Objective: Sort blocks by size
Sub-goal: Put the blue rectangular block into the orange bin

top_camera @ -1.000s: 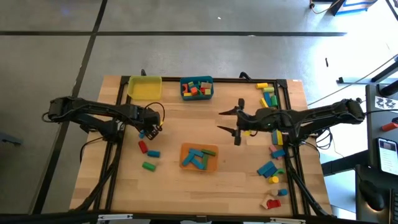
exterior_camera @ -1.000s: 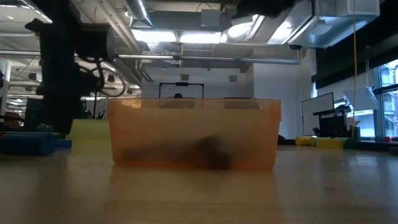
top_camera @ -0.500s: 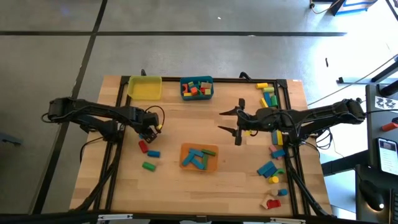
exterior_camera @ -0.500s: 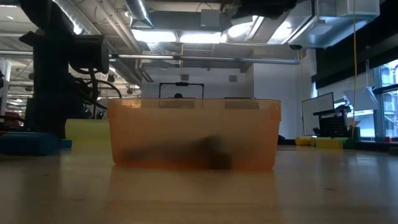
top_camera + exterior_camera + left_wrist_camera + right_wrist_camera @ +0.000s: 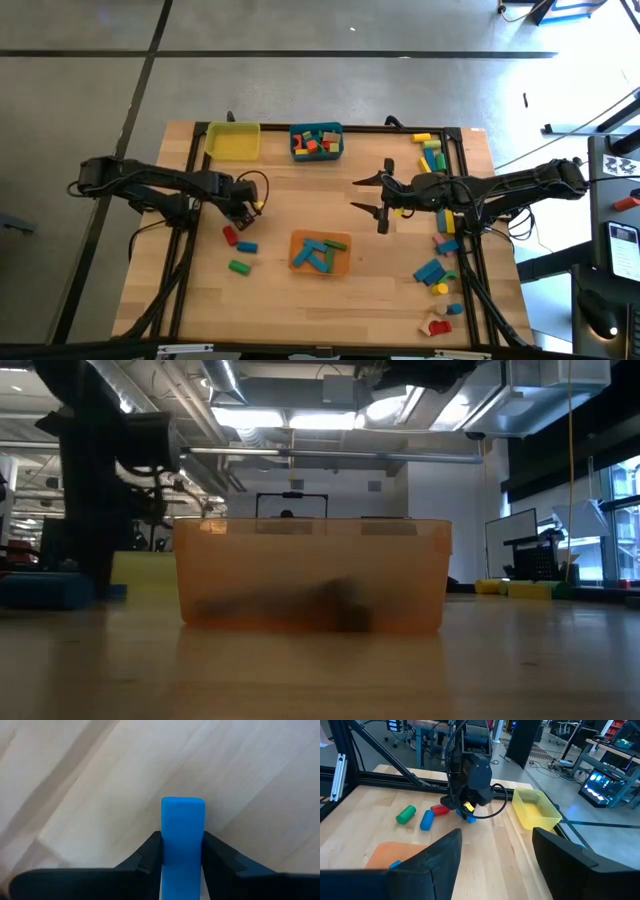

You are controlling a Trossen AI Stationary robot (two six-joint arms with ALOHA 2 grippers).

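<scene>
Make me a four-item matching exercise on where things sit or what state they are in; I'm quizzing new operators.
Things:
1. yellow bin
2. orange bin
3. left pincer
4. right pincer

States:
A. open, holding nothing
B. far edge, beside the teal bin
C. shut on a blue block
D. mid-table, holding long blocks

Pairs: 1-B, 2-D, 3-C, 4-A

I hold one blue block point(image 5: 182, 840) flat between the fingers point(image 5: 147, 857) of my left gripper point(image 5: 243, 211), just above the bare wood of the desk point(image 5: 300, 300). A red block point(image 5: 230, 236), a blue one point(image 5: 246, 246) and a green one point(image 5: 238, 266) lie close together on the desk near it. More blocks point(image 5: 436, 270) in blue, yellow, green and red lie scattered along the desk's right edge.
</scene>
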